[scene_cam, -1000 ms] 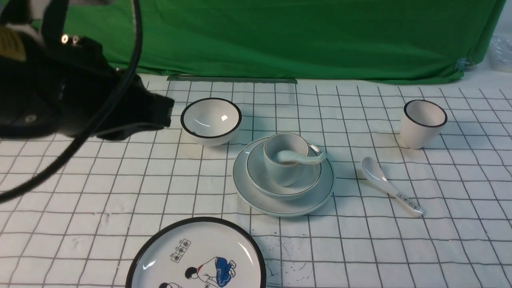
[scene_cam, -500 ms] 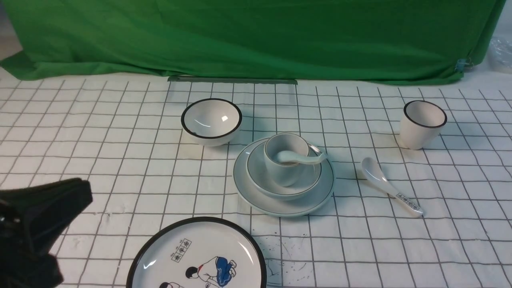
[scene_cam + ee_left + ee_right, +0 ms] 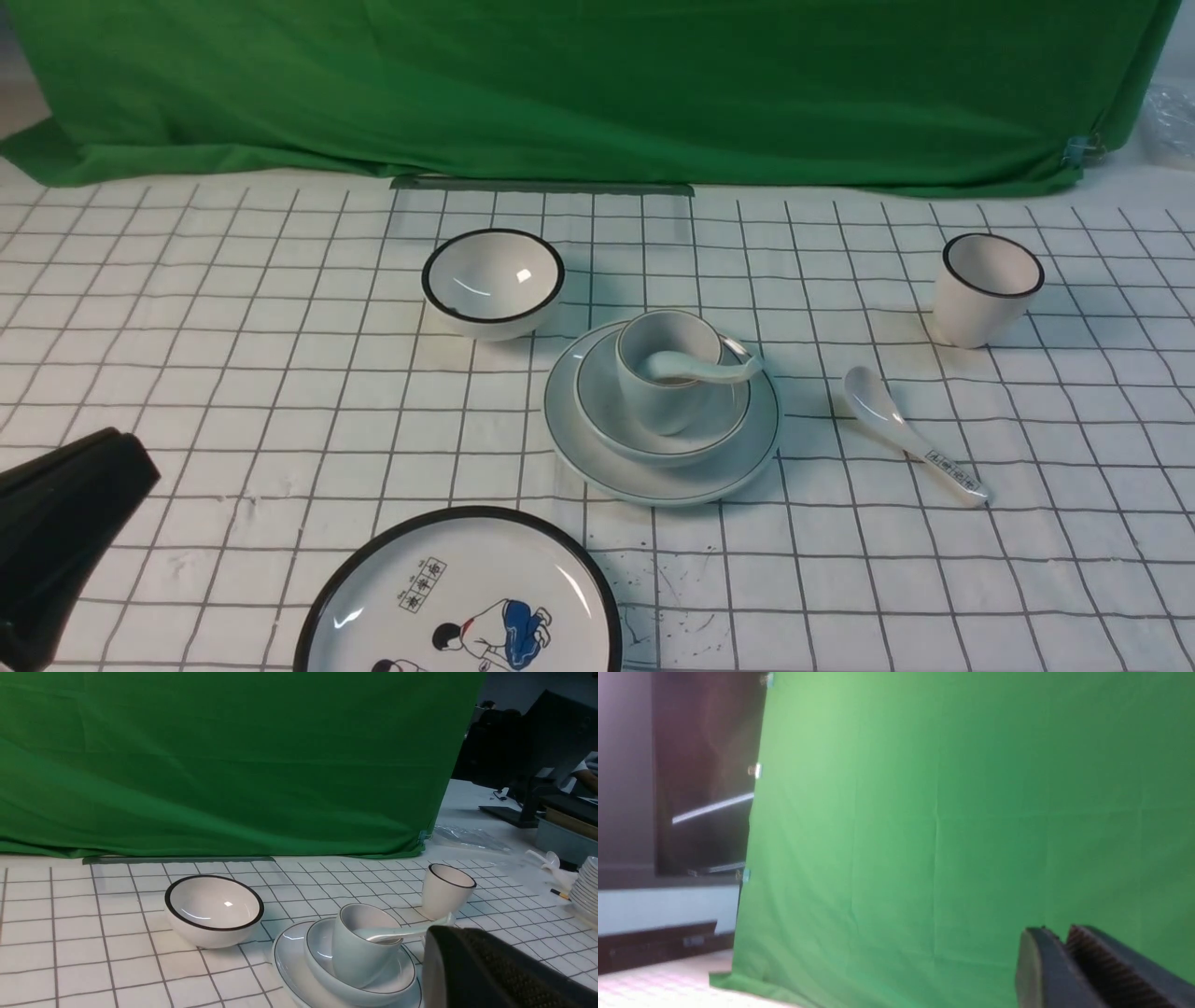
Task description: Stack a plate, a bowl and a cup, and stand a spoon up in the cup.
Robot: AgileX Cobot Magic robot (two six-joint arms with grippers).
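Observation:
The pale grey-blue plate (image 3: 653, 485) lies mid-table with the shallow bowl (image 3: 607, 425) on it. The squat cup (image 3: 658, 397) sits in the bowl, leaning a little. The plain spoon (image 3: 709, 369) lies in the cup, its handle over the rim to the right. The left wrist view shows the same plate (image 3: 289, 970), bowl (image 3: 322, 952), cup (image 3: 355, 952) and spoon (image 3: 402, 933). My left gripper (image 3: 131, 462) is shut and empty at the front left, well away from the stack; it also shows in its wrist view (image 3: 448, 942). My right gripper (image 3: 1057, 933) is part open and empty, seen against green cloth.
A white black-rimmed bowl (image 3: 493, 280) stands behind the stack to the left. A taller white cup (image 3: 988, 287) is at the back right. A white printed spoon (image 3: 910, 439) lies right of the stack. A cartoon plate (image 3: 462, 597) is at the front edge.
My left arm has dropped from the upper left to the front left corner and drawn back toward the near edge. The crockery has not moved.

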